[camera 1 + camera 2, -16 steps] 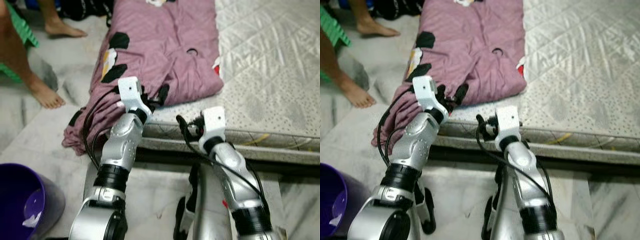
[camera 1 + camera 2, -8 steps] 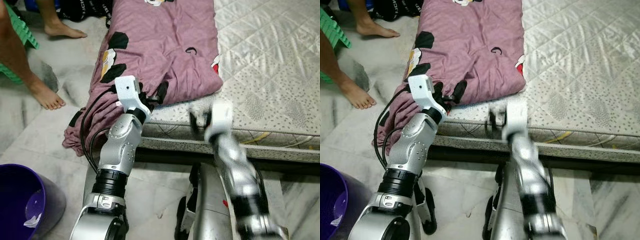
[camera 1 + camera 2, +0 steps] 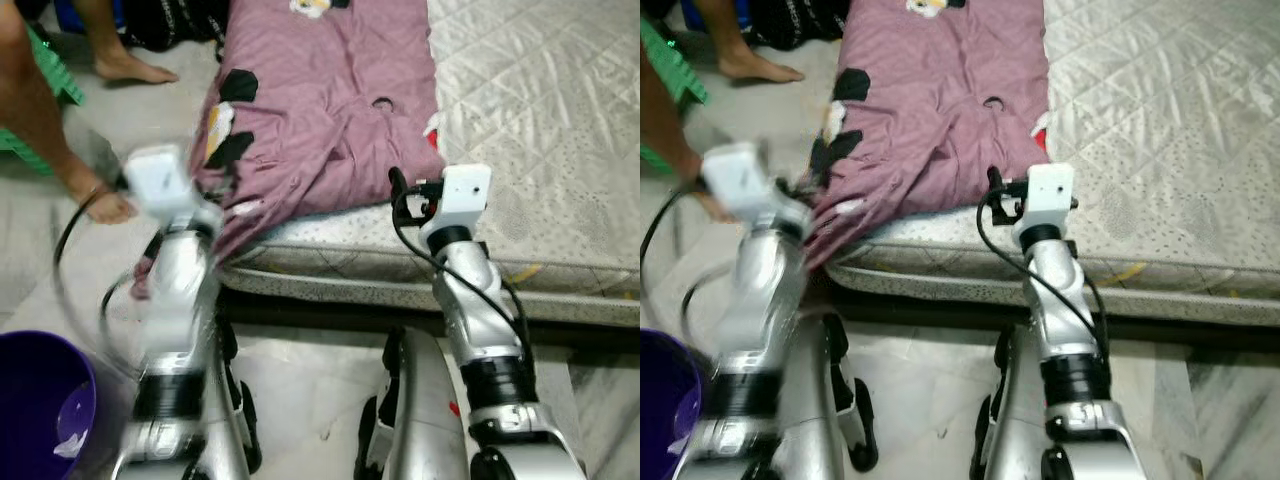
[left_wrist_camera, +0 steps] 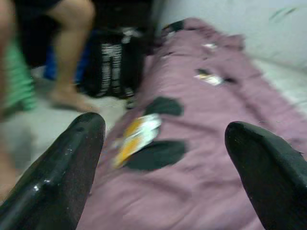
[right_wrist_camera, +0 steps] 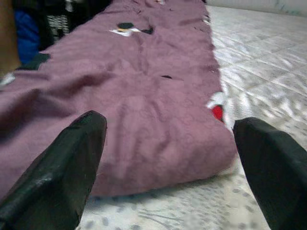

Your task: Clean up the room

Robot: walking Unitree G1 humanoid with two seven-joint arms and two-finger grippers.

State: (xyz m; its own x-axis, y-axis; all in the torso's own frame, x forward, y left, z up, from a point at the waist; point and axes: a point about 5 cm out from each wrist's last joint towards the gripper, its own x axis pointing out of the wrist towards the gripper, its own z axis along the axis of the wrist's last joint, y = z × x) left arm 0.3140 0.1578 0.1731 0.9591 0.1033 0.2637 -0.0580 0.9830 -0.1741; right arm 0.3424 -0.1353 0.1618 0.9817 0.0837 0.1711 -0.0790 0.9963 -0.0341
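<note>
Two grippers are working the mauve blanket [image 3: 330, 120] lying along the bed [image 3: 540, 130] edge, its corner spilling floorward. The left gripper [image 4: 165, 158], jaws spread and empty, has swung outward since a second ago, blurred, letting go the hanging corner. The right gripper [image 5: 168, 158], jaws spread, has advanced onto the mattress beside the blanket.

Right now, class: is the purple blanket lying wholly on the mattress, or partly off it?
Partly off. Most of the purple blanket lies on the mattress, but its near left corner droops over the edge toward the floor.
</note>
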